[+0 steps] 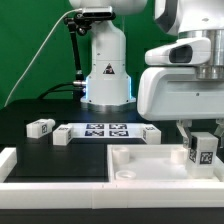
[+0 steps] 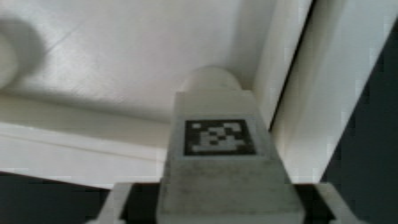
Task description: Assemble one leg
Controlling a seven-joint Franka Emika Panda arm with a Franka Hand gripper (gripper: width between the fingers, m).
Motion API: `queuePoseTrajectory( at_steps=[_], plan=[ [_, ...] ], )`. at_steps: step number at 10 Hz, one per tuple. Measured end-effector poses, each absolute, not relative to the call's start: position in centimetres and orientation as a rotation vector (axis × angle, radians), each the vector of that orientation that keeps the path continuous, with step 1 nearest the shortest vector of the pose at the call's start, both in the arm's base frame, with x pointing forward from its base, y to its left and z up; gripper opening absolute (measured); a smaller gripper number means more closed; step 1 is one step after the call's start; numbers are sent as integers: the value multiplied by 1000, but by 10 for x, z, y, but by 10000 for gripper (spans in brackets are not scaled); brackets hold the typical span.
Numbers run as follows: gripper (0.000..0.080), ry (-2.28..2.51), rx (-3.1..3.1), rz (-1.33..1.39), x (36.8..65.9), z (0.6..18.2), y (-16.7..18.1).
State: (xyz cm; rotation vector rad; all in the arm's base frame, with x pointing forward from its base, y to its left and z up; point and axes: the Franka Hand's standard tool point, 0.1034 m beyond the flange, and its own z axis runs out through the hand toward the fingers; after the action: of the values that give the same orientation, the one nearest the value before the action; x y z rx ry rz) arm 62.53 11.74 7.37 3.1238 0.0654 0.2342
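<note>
My gripper (image 1: 203,140) is shut on one leg (image 1: 203,156), a small white post with a black-and-white tag, and holds it upright over the exterior view's right end of the large white tray-like piece (image 1: 140,162). In the wrist view the leg (image 2: 217,110) runs out from between my fingers (image 2: 135,204), its tag facing the camera and its tip close to the tray piece's inner corner (image 2: 107,90). I cannot tell whether the tip touches it. My gripper (image 2: 217,208) clamps the leg's near end.
The marker board (image 1: 105,130) lies behind the tray piece. Loose legs lie beside it: two (image 1: 41,127) (image 1: 62,135) on the exterior view's left and one (image 1: 150,135) on the right. The robot base (image 1: 105,70) stands behind. A white rim (image 1: 12,165) borders the front left.
</note>
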Motion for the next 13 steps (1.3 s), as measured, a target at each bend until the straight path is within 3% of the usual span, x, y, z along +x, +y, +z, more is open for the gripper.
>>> queuePoseTrajectory(
  at_steps=[7,10,12,13],
  plan=[
    [292,-1450,2848,240,622,73,117],
    [292,-1703,2716,225,622,73,117],
    [330,-1713,2716,219,621,73,118],
    [512,-1655,2749,221,621,73,118]
  ],
)
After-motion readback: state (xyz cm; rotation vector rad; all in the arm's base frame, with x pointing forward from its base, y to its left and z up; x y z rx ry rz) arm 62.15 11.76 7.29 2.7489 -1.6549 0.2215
